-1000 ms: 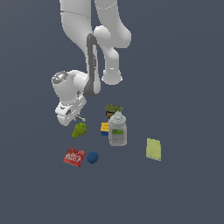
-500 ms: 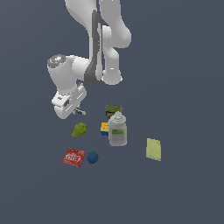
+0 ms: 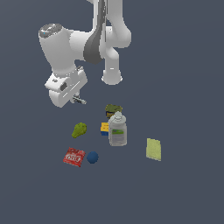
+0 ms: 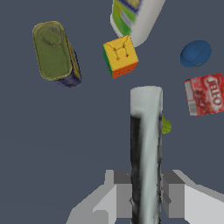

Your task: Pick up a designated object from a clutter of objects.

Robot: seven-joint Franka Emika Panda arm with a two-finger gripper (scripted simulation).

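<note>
Wrist view: pen-like stick point(image 4: 145, 153) hides green lump point(image 4: 166, 125).

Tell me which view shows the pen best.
Wrist view. The pen fills the middle of the frame, clamped between the gripper fingers, its dark band readable. The exterior view shows only a tiny sliver sticking out below the gripper, well above the clutter.

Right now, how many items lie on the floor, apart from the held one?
7: can, box and jar clustered; lump, packet and ball toward the exterior view's left; pad right. Others may be hidden.
</note>
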